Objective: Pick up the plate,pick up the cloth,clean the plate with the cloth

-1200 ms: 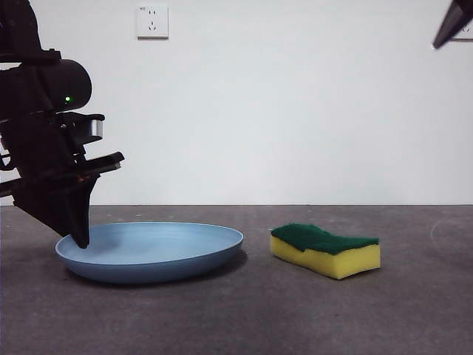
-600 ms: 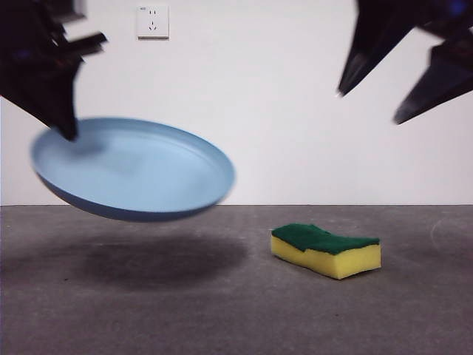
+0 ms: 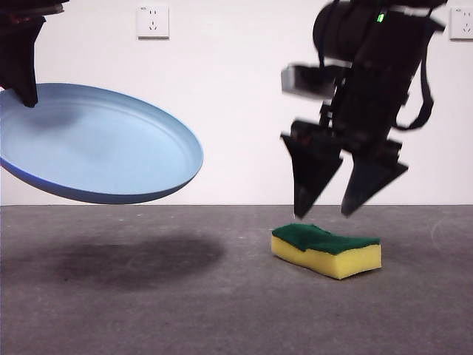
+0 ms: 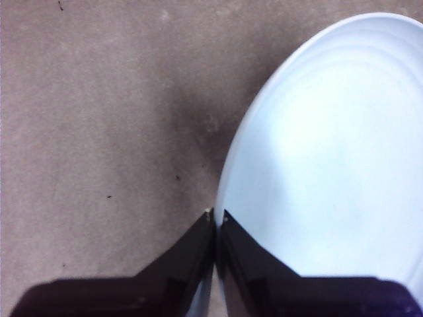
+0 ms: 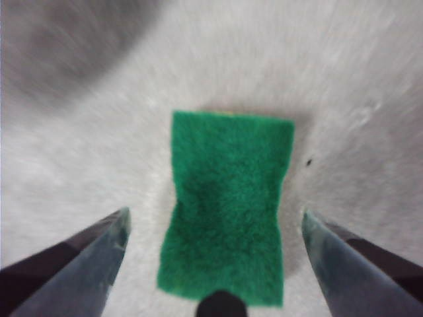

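The light-blue plate (image 3: 96,144) hangs tilted in the air at the left, well above the table. My left gripper (image 3: 22,81) is shut on its rim, seen up close in the left wrist view as the gripper (image 4: 217,218) pinching the plate (image 4: 324,165) edge. The cloth, a yellow sponge with a green top (image 3: 327,250), lies flat on the table at the right. My right gripper (image 3: 325,211) hovers open just above it, a jaw to each side. In the right wrist view the cloth (image 5: 228,221) lies between the spread jaws of that gripper (image 5: 215,228).
The dark grey table (image 3: 222,310) carries the plate's shadow under the lifted plate. A white wall with a power socket (image 3: 152,21) stands behind.
The plate went from resting on the table to held high and tilted at the left. The right arm came down from the top right corner to just above the cloth.
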